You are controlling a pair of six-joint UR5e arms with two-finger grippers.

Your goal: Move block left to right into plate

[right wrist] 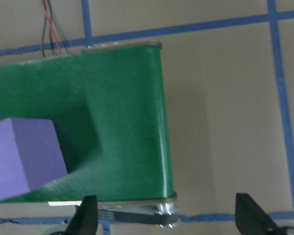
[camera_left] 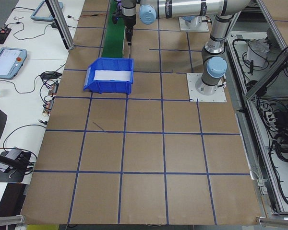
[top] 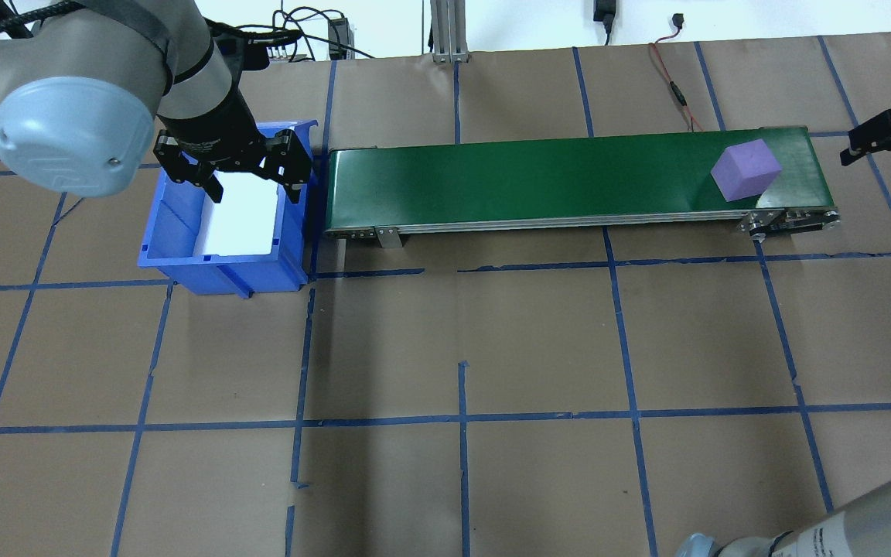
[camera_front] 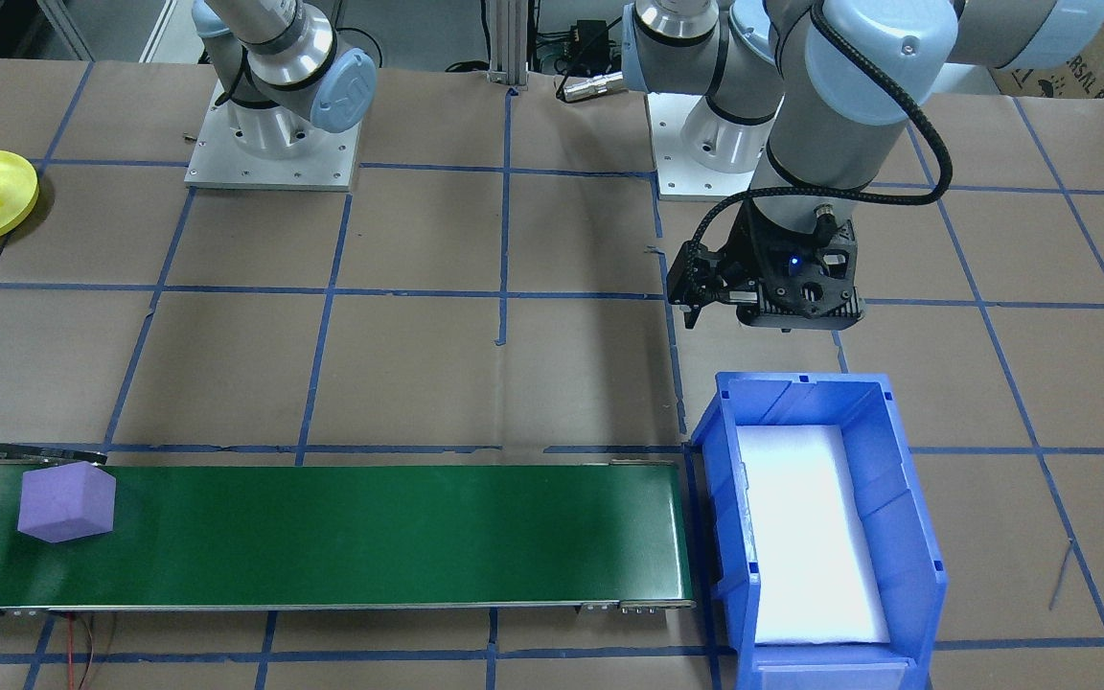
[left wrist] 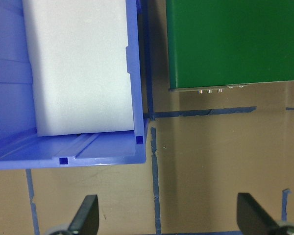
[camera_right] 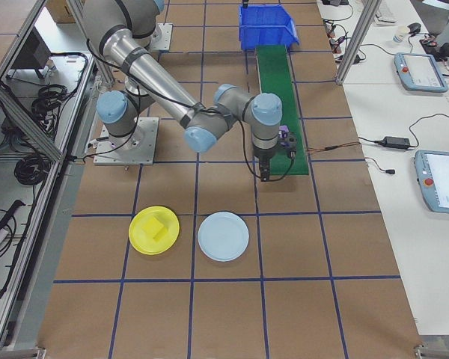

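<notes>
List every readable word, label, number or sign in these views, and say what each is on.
"RSAL": partial print on the cardboard box at the front-facing view's top right; its start is hidden by the arm.
Marking on the right arm's blue joint cap: too blurred to read.
Teach pendant screens: too small to read.

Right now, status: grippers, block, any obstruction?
Left gripper open, empty, over blue bin. Right gripper open, beside conveyor end. Purple block on belt, ungrasped. Nothing blocking it.
</notes>
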